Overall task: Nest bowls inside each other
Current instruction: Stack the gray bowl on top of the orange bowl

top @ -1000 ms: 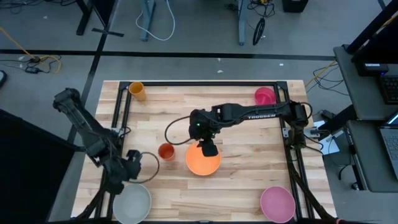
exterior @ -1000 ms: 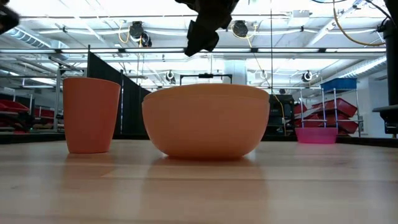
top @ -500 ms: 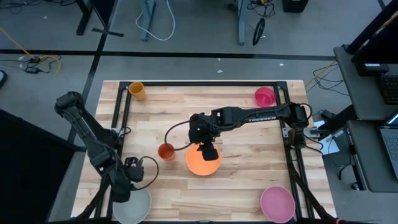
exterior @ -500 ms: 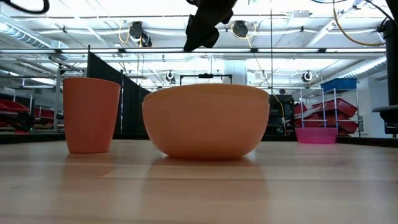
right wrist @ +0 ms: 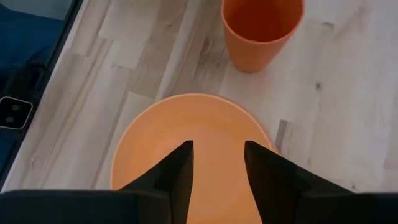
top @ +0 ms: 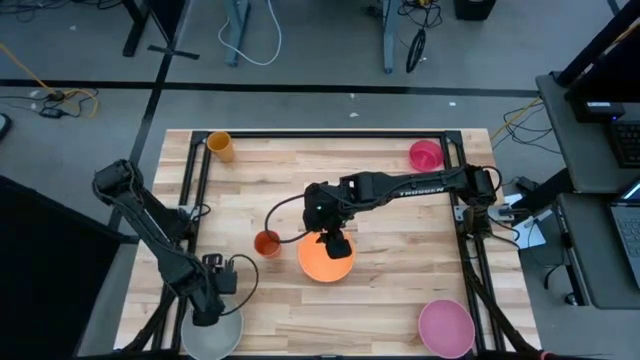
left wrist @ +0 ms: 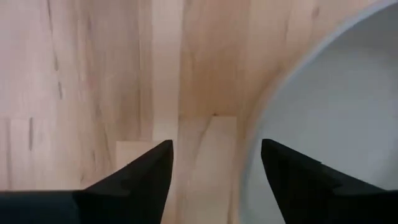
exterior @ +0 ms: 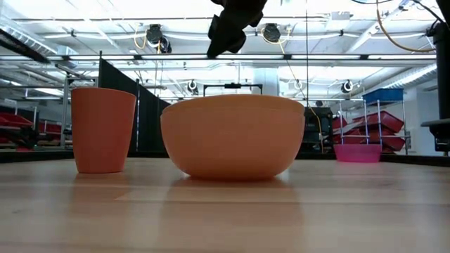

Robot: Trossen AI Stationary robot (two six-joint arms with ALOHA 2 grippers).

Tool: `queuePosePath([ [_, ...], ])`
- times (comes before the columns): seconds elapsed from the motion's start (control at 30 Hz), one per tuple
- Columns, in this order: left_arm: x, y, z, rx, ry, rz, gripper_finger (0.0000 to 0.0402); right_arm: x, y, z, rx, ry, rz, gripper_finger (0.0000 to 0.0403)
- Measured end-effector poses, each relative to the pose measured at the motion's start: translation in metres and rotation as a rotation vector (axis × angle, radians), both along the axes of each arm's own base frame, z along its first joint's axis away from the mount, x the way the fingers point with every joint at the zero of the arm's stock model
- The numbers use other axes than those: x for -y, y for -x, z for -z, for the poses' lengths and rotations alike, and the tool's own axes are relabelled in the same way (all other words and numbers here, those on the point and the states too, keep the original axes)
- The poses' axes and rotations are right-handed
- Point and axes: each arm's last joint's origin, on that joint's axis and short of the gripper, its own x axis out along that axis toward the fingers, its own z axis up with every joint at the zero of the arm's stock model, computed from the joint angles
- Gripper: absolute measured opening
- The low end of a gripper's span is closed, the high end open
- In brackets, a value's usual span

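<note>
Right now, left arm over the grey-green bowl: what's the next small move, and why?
Probably lower the left gripper so its fingers straddle the rim of the grey-green bowl, then close. The fingers are open, one over bare table, one over the bowl's inside, nothing held. The right gripper hovers over the orange bowl.

Grey floor (top: pixel 300 90), red shelving (exterior: pixel 380 126)

Even bright overhead light, soft shadows on tabletop (top: pixel 400 240); low view backlit, ceiling glare; wrist views slightly soft.
</note>
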Motion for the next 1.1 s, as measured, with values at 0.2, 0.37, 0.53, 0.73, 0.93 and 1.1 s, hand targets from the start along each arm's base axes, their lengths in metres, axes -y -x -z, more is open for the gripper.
queuePosePath([
  [0.2, 0.001, -0.003, 0.005, 0.012, -0.025, 0.02, 0.011, 0.004, 0.003, 0.002, -0.042, -0.006, 0.017, 0.0128],
  [0.37, 0.002, -0.007, 0.006, 0.021, -0.017, 0.058, 0.0013, 0.005, 0.006, 0.004, -0.082, -0.008, 0.031, 0.0128],
  [0.53, 0.0, -0.012, -0.001, 0.043, 0.006, 0.083, 0.0003, 0.005, 0.01, 0.006, -0.13, -0.008, 0.03, 0.0128],
  [0.73, -0.005, -0.024, -0.021, 0.116, 0.013, 0.108, 0.0, 0.01, 0.015, 0.007, -0.184, -0.004, 0.043, 0.0128],
  [0.93, -0.011, -0.033, -0.048, 0.138, -0.043, 0.139, 0.0, 0.02, 0.023, 0.004, -0.23, -0.005, 0.07, 0.0128],
  [1.1, -0.014, -0.04, -0.079, 0.214, -0.1, 0.188, 0.0, 0.022, 0.029, 0.006, -0.304, -0.004, 0.087, 0.0128],
])
